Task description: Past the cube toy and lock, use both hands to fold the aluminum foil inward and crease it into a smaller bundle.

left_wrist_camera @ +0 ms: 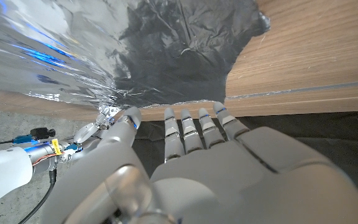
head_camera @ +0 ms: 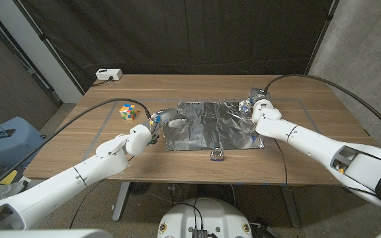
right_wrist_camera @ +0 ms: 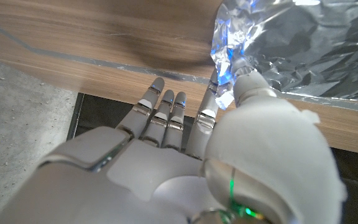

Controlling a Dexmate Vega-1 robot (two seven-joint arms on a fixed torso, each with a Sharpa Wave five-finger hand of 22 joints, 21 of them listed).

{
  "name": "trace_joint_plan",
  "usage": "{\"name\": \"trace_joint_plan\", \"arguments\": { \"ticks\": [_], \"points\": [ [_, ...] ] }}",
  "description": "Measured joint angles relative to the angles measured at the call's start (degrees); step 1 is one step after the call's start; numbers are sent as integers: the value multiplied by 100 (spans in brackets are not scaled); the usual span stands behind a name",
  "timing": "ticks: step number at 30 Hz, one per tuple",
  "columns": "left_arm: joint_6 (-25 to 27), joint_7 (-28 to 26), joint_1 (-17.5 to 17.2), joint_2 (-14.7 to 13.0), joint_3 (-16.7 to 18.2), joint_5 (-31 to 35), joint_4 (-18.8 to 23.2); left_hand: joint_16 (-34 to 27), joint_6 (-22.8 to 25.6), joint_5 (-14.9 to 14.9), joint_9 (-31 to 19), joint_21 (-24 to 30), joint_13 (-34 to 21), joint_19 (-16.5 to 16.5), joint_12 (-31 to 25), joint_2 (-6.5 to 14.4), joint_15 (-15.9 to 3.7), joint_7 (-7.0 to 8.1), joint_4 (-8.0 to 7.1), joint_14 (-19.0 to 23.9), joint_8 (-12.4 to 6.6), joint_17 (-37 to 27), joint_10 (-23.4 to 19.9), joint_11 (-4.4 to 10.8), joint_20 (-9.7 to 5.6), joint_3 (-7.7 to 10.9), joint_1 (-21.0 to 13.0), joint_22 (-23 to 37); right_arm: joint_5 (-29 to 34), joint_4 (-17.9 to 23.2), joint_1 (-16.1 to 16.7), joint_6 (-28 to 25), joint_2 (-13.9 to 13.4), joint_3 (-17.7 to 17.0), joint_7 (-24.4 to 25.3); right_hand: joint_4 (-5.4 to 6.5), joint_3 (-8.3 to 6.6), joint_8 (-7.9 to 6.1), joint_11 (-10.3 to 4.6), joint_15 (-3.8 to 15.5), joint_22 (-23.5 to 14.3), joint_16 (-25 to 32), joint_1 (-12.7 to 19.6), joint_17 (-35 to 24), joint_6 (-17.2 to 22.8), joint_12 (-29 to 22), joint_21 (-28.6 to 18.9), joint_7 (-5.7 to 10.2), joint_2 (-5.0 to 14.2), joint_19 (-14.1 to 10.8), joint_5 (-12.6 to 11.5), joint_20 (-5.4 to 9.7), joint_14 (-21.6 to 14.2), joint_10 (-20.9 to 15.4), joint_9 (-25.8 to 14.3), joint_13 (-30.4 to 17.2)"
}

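Two robot hands work a crumpled sheet of silver aluminium foil (head_camera: 211, 125) lying mid-table, with a small metal lock (head_camera: 217, 155) nearest the front edge at six o'clock of the sheet and touching its near border. At nine o'clock the left hand (head_camera: 156, 123) is at the foil's left edge, though whether its fingers (left_wrist_camera: 194, 127) actually pinch it is hard to make out; farther back, at two o'clock, the right hand (head_camera: 258, 108) grasps the raised far-right corner between thumb and finger (right_wrist_camera: 211, 99). Beyond the left hand, a multicoloured cube toy (head_camera: 129, 112) sits apart on the wooden table (head_camera: 177, 86).
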State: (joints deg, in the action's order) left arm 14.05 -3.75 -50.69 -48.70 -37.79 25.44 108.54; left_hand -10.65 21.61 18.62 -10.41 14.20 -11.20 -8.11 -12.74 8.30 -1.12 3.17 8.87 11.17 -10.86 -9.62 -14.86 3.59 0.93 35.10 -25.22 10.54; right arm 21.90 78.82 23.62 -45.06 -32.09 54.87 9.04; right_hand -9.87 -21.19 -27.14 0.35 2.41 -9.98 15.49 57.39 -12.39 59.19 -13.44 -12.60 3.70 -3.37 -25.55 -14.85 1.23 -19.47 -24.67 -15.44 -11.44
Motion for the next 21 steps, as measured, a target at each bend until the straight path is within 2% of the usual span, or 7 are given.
{"name": "trace_joint_plan", "arguments": {
  "ticks": [5,15,21],
  "points": [
    [-54,-13,22,27,-22,44,-50,0,19,24,0,0,0,-9,-25,22,-22,-19,47,22,0,0,-40,1,9,-2,-22,0,0,5,-2,-17,-4,11,0,0,0,-21,44,-4,0,44,45,0,72,0,0,10,45,0,-22,0,-4,-60,4,0],
    [-92,-34,87,71,-110,236,-130,0,91,44,0,0,0,-91,-45,-4,-62,52,89,124,0,0,-114,34,9,40,-182,0,37,29,-33,-69,-10,38,-23,0,0,-22,6,-5,0,44,75,0,122,0,0,-2,15,-31,-22,31,-46,-100,30,0],
    [-65,5,156,92,-224,499,-176,0,2,44,0,0,0,-84,-4,-40,1,97,110,59,24,0,-87,7,17,14,-217,0,44,43,-38,-69,-19,41,-37,17,17,-21,6,-5,0,44,75,0,143,0,0,18,15,-31,-22,31,-46,-100,56,0]
  ]
}}
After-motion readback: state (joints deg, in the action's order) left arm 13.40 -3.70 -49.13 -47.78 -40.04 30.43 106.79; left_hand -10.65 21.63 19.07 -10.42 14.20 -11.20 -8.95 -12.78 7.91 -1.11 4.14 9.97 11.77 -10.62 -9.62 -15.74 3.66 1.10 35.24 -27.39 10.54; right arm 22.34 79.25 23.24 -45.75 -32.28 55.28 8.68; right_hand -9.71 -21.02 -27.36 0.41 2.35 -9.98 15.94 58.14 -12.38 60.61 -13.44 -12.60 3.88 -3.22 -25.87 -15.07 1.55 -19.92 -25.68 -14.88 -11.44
